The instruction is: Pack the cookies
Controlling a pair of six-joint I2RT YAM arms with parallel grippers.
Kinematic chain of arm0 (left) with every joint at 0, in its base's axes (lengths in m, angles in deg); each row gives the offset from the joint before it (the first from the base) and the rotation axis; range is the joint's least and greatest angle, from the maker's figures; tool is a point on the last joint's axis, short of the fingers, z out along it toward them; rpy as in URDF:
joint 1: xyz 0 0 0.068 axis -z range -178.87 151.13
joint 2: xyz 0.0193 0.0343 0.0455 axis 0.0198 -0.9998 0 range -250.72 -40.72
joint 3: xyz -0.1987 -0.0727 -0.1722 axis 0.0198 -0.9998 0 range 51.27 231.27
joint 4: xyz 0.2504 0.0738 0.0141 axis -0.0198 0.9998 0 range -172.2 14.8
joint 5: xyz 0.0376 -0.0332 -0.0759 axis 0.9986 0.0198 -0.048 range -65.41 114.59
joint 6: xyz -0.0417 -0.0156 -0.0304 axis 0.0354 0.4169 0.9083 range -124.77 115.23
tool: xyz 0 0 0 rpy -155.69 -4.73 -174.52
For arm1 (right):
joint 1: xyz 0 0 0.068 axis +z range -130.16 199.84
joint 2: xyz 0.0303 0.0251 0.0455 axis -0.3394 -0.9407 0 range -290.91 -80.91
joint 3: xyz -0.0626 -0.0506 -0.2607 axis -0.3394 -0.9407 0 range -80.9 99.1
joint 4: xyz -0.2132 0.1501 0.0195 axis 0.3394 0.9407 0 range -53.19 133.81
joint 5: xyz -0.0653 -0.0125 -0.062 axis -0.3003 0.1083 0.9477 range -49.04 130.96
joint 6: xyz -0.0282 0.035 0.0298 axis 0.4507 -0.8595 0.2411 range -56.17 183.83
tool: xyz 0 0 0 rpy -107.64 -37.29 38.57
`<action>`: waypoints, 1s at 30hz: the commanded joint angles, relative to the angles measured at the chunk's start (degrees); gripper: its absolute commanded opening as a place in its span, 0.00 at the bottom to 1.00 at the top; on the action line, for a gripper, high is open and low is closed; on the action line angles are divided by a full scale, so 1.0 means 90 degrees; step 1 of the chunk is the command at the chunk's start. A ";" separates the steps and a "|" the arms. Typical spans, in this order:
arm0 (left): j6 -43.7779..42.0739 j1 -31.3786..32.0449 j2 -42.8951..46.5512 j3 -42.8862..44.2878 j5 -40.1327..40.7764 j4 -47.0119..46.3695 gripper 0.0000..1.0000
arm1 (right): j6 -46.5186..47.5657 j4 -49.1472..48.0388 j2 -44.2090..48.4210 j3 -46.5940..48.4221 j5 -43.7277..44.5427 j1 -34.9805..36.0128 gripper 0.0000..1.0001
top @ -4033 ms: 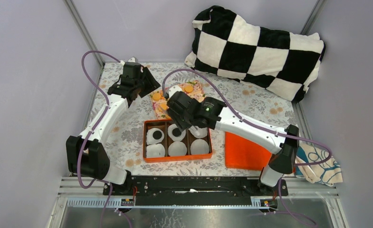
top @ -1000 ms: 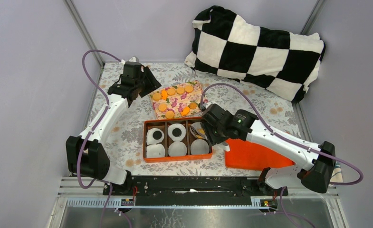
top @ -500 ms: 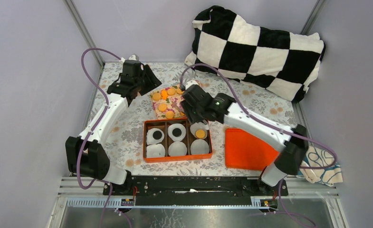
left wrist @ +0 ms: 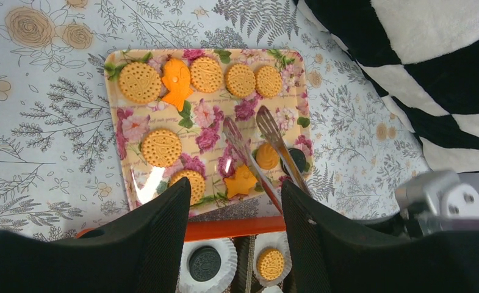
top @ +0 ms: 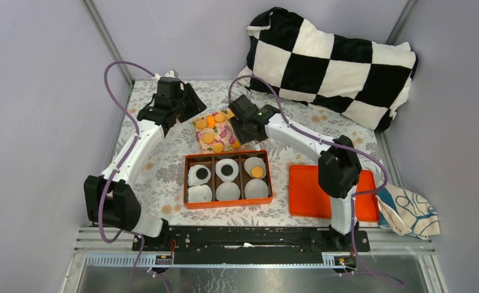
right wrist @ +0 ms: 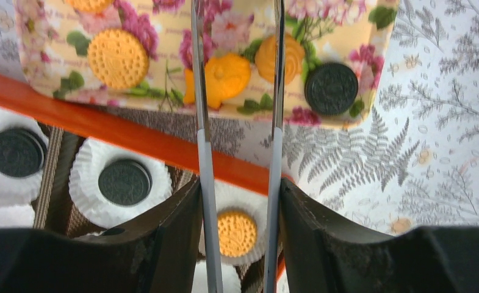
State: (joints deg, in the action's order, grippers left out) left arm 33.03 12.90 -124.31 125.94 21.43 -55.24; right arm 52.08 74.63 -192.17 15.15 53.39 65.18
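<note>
bench: floral cloth, lilac walls, checkered pillow at 1 o'clock.
cookies: on floral tray, 12 o'clock of orange box; three boxed.
left jaws: apart, empty.
right jaws: clamped on tongs.
hidden: tray's 3 o'clock edge from above.

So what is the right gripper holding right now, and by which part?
Right gripper pinches silver metal tongs across both arms, towards their rear end; their tips stand apart.

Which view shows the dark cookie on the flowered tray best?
The right wrist view: the dark cookie shows whole and large. The left wrist view has it small, partly behind the tongs; in the top view the right arm covers it.
</note>
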 commanded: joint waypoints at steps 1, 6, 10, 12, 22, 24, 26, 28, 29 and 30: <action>-0.0113 -0.0050 0.0060 0.0126 0.0093 0.0045 0.62 | 0.0189 -0.0249 -0.0510 0.0836 -0.0239 -0.0241 0.52; -0.0134 -0.0058 0.0084 0.0150 0.0114 0.0084 0.62 | 0.0171 -0.0033 -0.1151 0.1527 -0.0278 -0.0443 0.52; -0.0144 -0.0058 0.0127 0.0150 0.0122 0.0106 0.62 | 0.0171 0.0000 -0.1409 0.1801 -0.0329 -0.0513 0.52; -0.0138 -0.0058 0.0130 0.0150 0.0102 0.0108 0.62 | 0.0164 0.0066 -0.1524 0.1968 -0.0325 -0.0539 0.52; -0.0126 -0.0075 0.0213 0.0164 0.0082 0.0168 0.62 | 0.0136 0.0292 -0.1091 0.2040 -0.0501 -0.0546 0.12; -0.0101 -0.0100 0.0258 0.0170 0.0083 0.0170 0.62 | 0.0126 -0.0020 -0.0448 0.1498 -0.0492 -0.0546 0.08; -0.0056 -0.0162 0.0274 0.0165 0.0067 0.0170 0.62 | 0.0132 -0.0212 0.0224 0.1025 -0.0620 -0.0537 0.07; -0.0014 -0.0207 0.0260 0.0169 0.0072 0.0172 0.62 | 0.0111 -0.0162 0.0790 0.0714 -0.0882 -0.0520 0.06; 0.0000 -0.0228 0.0243 0.0173 0.0068 0.0177 0.62 | 0.0092 -0.0138 0.1040 0.0548 -0.0997 -0.0483 0.06; 0.0008 -0.0234 0.0220 0.0186 0.0076 0.0187 0.62 | 0.0072 -0.0106 0.1302 0.0334 -0.1092 -0.0413 0.07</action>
State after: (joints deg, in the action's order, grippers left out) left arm 32.99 11.85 -123.48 126.14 21.98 -54.52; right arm 53.00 75.83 -194.77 20.96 47.62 60.42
